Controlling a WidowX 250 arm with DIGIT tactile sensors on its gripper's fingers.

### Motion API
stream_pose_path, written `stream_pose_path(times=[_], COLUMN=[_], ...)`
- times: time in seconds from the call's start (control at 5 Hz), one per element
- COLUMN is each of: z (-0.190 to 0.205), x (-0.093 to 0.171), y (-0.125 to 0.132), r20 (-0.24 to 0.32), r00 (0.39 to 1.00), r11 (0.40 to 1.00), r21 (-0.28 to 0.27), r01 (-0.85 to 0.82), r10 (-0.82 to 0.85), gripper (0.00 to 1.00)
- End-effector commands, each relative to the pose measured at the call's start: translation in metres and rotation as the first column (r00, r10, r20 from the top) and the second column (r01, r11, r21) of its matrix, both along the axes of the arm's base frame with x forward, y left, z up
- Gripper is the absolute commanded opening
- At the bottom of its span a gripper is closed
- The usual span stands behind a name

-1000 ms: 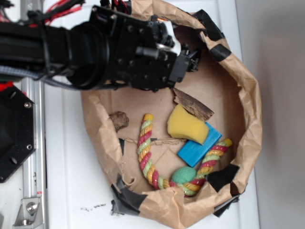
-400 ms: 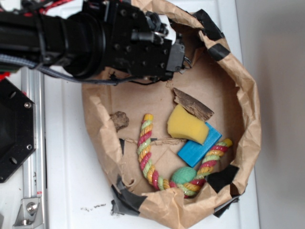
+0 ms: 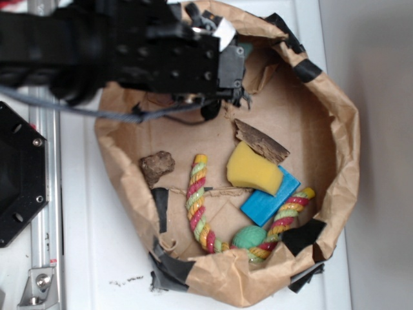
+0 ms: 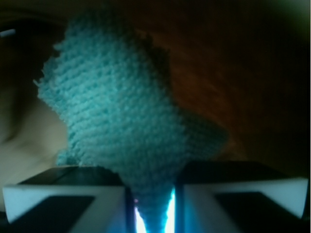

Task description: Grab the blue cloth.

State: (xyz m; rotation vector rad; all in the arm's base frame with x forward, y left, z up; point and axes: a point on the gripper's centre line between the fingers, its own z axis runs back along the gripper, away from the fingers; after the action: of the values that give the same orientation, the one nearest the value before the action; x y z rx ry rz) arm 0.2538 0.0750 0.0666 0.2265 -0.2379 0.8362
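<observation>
Pale teal-blue fuzzy cloth (image 4: 121, 116) pinched at lower corner betw 2 nearly closed jaws of black gripper (image 4: 154, 194), hanging free in wrist view. Gripper at top rim of crumpled brown paper bag (image 3: 342, 161). Grab looks done; only secure lift-out left.

- A teal-blue cloth (image 4: 121, 121) of fuzzy, ribbed fabric fills the centre of the wrist view, its ragged edges flaring wide.
- The cloth narrows to a point at its lower end, pinched between the two fingers (image 4: 63, 191) of the gripper (image 4: 151, 194).
- Behind the cloth, a dim brown surface (image 4: 243, 63) sits in shadow.
</observation>
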Motion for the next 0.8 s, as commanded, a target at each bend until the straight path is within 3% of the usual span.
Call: stream_pose_path(times=[0.0, 0.2, 0.4, 0.6], z=[0.058, 0.068, 0.083, 0.086], x=[0.031, 0.0, -0.027, -0.037], y=[-0.028, -0.045, -0.045, -0.046], r20=[0.012, -0.043, -0.042, -0.066], r00=[0.882, 0.737, 0.547, 0.39], r11=[0.852, 0.721, 0.537, 0.394], r21=[-0.25, -0.253, -0.26, -0.236], r01=[0.459, 0.646, 0.802, 0.888], r10=[-0.472, -0.675, -0.836, -0.919], gripper=[0.0, 0.0, 0.0, 0.0])
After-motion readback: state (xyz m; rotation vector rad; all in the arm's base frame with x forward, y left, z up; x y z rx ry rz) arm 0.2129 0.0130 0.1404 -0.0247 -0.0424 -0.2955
